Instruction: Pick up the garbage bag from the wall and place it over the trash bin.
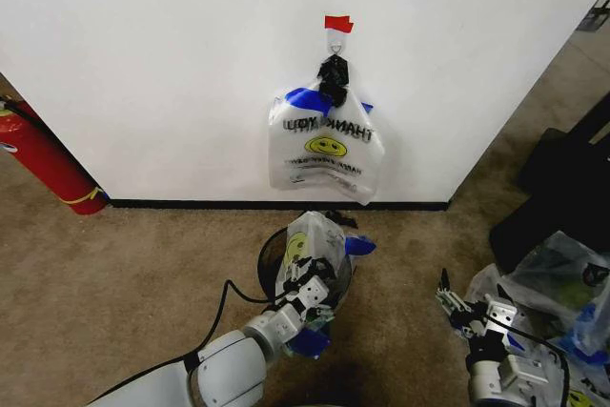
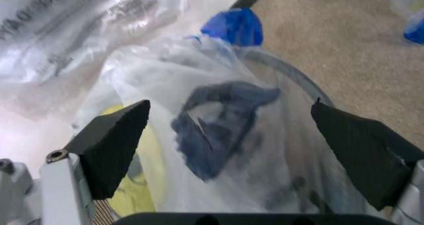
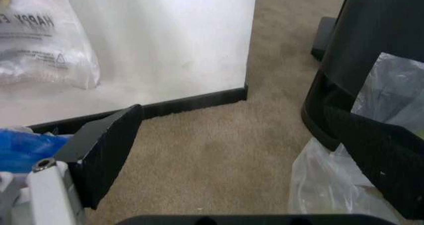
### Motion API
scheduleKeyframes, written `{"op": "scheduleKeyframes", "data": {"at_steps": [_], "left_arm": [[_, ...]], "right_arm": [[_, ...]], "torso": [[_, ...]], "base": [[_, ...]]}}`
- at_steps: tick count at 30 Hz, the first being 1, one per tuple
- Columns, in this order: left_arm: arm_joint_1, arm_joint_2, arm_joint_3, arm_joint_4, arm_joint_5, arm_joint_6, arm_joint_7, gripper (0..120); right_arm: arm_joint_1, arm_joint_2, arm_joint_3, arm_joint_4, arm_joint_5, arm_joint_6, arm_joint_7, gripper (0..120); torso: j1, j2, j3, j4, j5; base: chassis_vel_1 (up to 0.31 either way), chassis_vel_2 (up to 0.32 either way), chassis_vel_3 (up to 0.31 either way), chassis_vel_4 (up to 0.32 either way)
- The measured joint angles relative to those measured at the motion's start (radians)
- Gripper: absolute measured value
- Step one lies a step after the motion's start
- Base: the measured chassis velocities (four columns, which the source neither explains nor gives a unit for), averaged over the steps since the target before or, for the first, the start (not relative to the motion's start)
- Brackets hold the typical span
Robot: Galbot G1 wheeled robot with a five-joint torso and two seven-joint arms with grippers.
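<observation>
the bag (image 1: 315, 253) sat crumpled on top of the bin (image 1: 271, 256), on the carpet (image 1: 124, 274) just before the wall (image 1: 172, 64); the left gripper (image 1: 312, 295) was at the bag's near side, its fingers (image 2: 112, 145) spread wide with the plastic between them, though whether they touched it was hard to tell; another bag hung from the hook (image 1: 336, 42) under the red tape (image 1: 337, 23); the right gripper (image 1: 460, 310) hovered low over the carpet well to the right, fingers (image 3: 106, 153) open and empty; a fire extinguisher (image 1: 43, 161) stood at far left.
</observation>
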Motion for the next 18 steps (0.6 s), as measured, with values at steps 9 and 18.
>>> {"op": "scheduleKeyframes", "data": {"at_steps": [9, 18], "left_arm": [[-0.002, -0.004, 0.012, 0.02, 0.014, -0.011, -0.01, 59], [0.007, -0.005, 0.015, 0.028, 0.015, -0.01, -0.014, 30]], "right_arm": [[-0.003, 0.002, -0.005, 0.013, 0.008, -0.007, 0.005, 100], [-0.006, 0.0, -0.01, 0.016, 0.012, -0.008, 0.007, 100]], "torso": [[0.0, 0.0, 0.0, 0.0, -0.0001], [0.0, 0.0, 0.0, -0.0001, -0.0001]], "base": [[0.0, 0.0, 0.0, 0.0], [0.0, 0.0, 0.0, 0.0]]}}
